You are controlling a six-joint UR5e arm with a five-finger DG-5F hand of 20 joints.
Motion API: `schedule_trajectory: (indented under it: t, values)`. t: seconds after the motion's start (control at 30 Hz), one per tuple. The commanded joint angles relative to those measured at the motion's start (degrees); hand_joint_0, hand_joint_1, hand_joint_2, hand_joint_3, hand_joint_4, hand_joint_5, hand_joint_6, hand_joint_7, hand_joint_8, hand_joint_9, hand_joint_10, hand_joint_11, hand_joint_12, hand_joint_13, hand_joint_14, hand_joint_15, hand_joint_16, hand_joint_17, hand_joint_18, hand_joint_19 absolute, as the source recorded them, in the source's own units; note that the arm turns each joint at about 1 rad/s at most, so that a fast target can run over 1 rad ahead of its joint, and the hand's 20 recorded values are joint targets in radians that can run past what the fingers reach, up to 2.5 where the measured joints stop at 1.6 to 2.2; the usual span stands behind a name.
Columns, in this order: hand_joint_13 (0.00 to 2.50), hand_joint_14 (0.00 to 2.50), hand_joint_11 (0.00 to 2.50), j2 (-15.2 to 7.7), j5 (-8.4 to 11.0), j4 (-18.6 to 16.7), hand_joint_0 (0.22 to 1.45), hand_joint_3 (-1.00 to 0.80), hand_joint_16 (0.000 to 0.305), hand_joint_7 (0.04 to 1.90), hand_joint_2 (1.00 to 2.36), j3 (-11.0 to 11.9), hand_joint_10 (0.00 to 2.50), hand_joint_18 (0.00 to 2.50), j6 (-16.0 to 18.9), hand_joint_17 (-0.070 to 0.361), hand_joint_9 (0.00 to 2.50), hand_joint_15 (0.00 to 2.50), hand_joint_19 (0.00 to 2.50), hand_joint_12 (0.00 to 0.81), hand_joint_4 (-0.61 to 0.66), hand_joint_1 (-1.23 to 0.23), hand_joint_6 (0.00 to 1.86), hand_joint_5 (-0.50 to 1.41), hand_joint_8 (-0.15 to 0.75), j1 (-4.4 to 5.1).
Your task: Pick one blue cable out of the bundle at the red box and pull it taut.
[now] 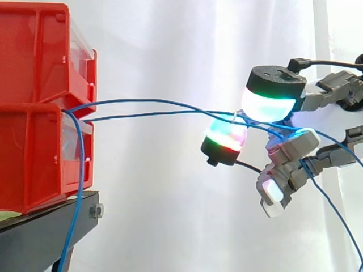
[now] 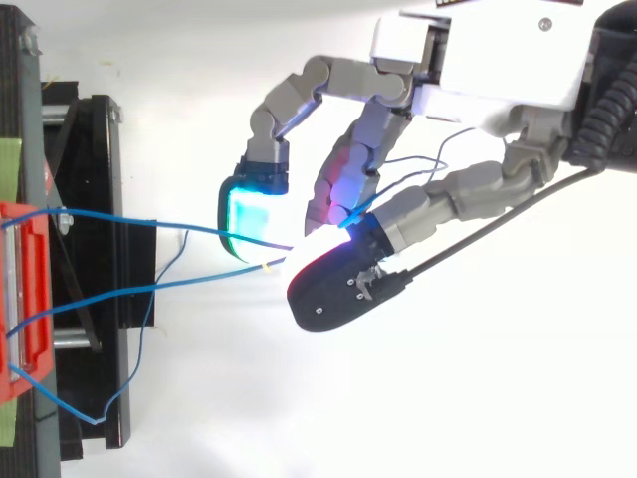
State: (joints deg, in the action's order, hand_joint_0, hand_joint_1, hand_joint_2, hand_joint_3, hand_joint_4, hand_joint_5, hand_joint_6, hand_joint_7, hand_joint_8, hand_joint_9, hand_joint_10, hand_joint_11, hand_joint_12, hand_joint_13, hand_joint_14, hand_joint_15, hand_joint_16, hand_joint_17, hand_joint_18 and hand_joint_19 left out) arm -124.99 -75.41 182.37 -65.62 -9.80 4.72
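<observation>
The hand is curled, its glowing pads pinched together on two thin blue cables. From the pinch the cables stretch almost level to the stacked red plastic bins, well apart from the hand. On the wrist side, a blue strand slopes downward.

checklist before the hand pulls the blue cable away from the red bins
1. Grip: ok, the hand pinches the blue cable between its fingertips.
2. One cable only: cannot tell, a second strand runs into the same pinch.
3. Tautness: not ok, both strands bow and a slack loop hangs at the black stand.
4. Support: ok, the red bins sit on the stand.
5. Snagging: not ok, the trailing cable drapes across the lower fingers.
</observation>
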Motion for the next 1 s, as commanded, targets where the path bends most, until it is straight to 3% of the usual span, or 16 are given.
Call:
schedule_trajectory:
  t: [0.0, 0.57, 0.97]
  values:
    - [1.00, 0.02, 1.40, 0.0, 0.00, 0.0, 0.55, -0.49, 0.049, 0.89, 1.00, 0.0, 0.02, 0.80, 0.0, 0.109, 1.40, 0.55, 0.47, 0.386, 0.02, -0.76, 0.89, -0.08, 0.355, 0.03]
    - [1.10, 0.02, 1.44, 0.0, -1.32, 0.4, 0.55, -0.50, 0.048, 1.01, 1.00, 0.0, 0.00, 0.91, 0.2, 0.107, 1.59, 0.56, 0.48, 0.373, -0.07, -0.80, 0.88, -0.03, 0.342, 0.20]
    - [1.14, 0.02, 1.50, 0.0, -1.32, 0.5, 0.64, -0.32, 0.044, 0.97, 1.02, 0.0, 0.00, 0.99, 0.2, 0.099, 1.60, 0.59, 0.51, 0.358, -0.09, -0.94, 0.89, -0.02, 0.335, 0.38]
